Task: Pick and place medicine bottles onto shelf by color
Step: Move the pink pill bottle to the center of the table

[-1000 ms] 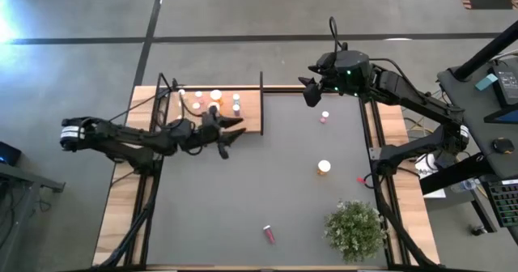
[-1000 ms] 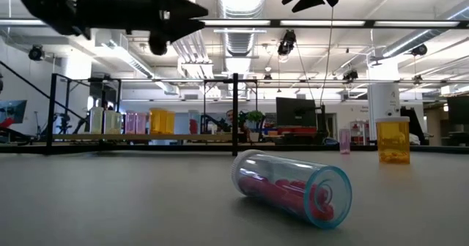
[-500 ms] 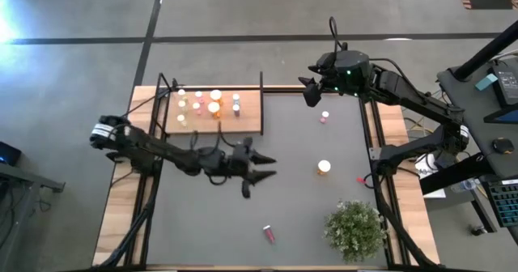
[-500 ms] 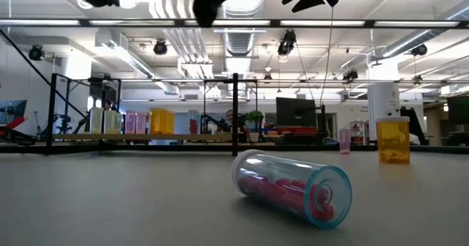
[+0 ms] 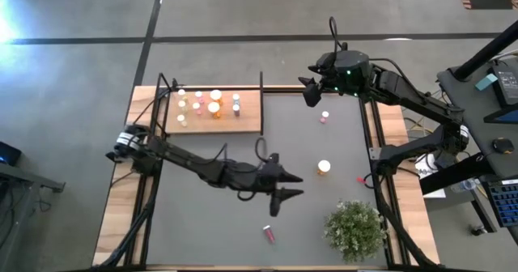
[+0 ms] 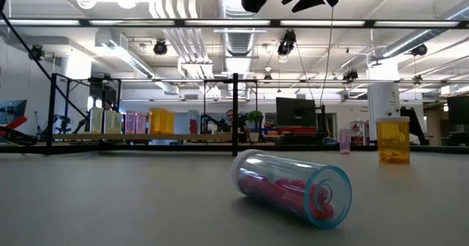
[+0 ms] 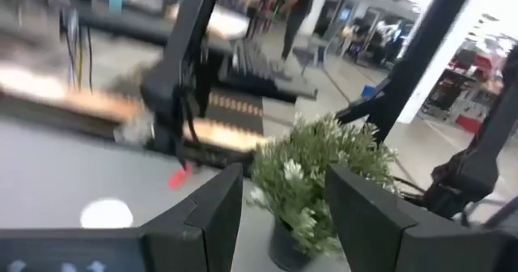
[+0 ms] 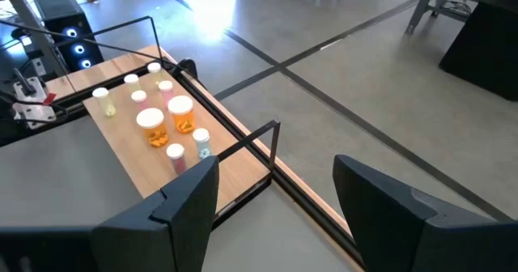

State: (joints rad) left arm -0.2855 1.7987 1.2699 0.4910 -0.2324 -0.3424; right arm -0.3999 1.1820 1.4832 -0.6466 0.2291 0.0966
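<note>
My left gripper point(image 5: 289, 189) is open and empty above the middle of the table, between a standing orange bottle point(image 5: 324, 167) and a pink bottle point(image 5: 268, 234) that lies on its side; the pink bottle shows close up in the low view point(image 6: 293, 191). Its wrist view point(image 7: 283, 215) looks toward the plant. A small pink bottle point(image 5: 324, 116) stands at the far right. The light-wood shelf point(image 5: 247, 114) at the far left carries several bottles. My right gripper point(image 5: 310, 91) is open and empty, high over the table's far edge; its wrist view point(image 8: 275, 199) looks at the shelf point(image 8: 121, 155).
A bushy green plant point(image 5: 354, 230) stands at the near right corner, also in the left wrist view point(image 7: 324, 175). A small red thing point(image 5: 360, 178) lies near the right edge. Thin black posts point(image 5: 261, 102) frame the shelf. Bare tabletop lies at the near left.
My left gripper has swung from the shelf's near edge toward the table's right and near edges, across the middle of the table, toward the orange bottle and the plant. It stays open and empty.
</note>
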